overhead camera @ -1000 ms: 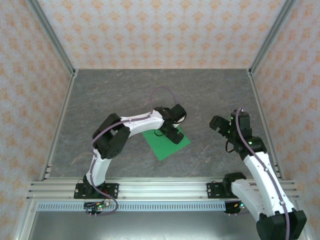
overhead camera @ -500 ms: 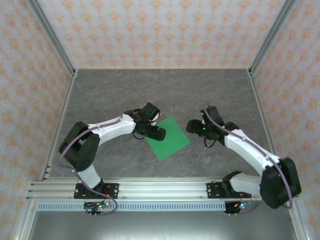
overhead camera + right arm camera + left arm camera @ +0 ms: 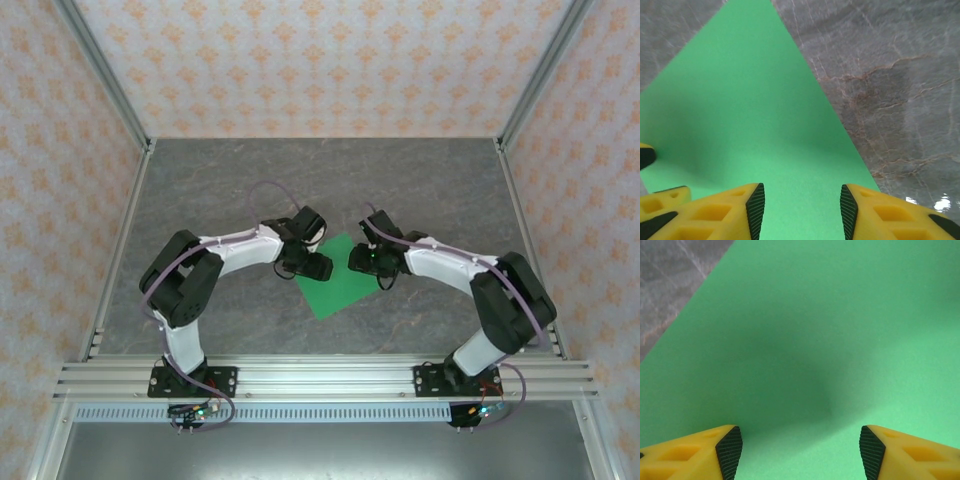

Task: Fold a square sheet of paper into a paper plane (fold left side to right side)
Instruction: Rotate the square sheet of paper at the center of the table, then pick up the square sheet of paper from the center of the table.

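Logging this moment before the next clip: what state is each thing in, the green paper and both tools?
square sheet of paper: flat on the table, unfolded, turned corner-on like a diamond.
left tool: jaws apart, nothing between them, low over the sheet's left part; contact cannot be told.
right tool: jaws apart, nothing between them, over the sheet beside its right edge.

Open grey table (image 3: 220, 190) lies along the far half and down both sides, wide enough to pass. The middle is tight: the left gripper (image 3: 312, 266) and right gripper (image 3: 362, 258) crowd the far edges of the square sheet of paper (image 3: 335, 292), with a narrow gap between them. Each has its jaws apart over flat paper; contact is hard to judge. Patterned walls (image 3: 60, 200) close off three sides
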You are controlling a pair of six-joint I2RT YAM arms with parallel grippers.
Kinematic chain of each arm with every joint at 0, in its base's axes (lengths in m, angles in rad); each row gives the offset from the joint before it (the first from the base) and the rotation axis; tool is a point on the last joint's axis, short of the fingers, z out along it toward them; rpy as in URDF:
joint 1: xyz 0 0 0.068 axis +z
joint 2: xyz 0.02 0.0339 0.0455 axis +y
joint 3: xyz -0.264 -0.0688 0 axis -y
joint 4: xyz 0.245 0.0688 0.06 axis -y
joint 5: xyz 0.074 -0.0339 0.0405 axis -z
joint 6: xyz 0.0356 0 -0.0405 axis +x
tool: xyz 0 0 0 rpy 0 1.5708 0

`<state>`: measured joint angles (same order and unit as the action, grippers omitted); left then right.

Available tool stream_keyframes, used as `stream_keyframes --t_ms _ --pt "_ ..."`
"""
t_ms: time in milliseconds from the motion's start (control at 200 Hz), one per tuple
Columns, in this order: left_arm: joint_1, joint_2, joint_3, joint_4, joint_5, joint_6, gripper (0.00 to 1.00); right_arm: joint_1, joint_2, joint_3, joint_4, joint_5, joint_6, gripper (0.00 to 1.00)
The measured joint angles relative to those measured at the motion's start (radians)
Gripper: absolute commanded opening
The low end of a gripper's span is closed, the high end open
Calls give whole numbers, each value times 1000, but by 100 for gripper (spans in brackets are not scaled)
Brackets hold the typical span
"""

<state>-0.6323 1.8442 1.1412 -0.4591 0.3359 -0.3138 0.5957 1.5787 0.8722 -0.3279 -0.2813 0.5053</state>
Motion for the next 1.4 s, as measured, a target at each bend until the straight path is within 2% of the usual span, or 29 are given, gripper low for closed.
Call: stream_keyframes --t_ms 320,656,881,1081,1266,1396 --pt "7 69 90 -27 -3 10 67 6 52 -8 0 -8 16 45" --pt "11 163 223 -52 9 45 67 42 -24 -89 7 -11 64 46" --pt "19 167 234 -51 25 53 68 57 -35 -100 16 -14 86 48" --pt "61 29 112 -42 43 50 72 54 -98 -97 13 -19 68 58" --pt "127 -168 -7 -1 50 19 73 -3 -122 -55 5 -19 27 57" --pt "128 -188 -82 54 85 -23 73 -27 -84 -13 -11 -11 -5 57"
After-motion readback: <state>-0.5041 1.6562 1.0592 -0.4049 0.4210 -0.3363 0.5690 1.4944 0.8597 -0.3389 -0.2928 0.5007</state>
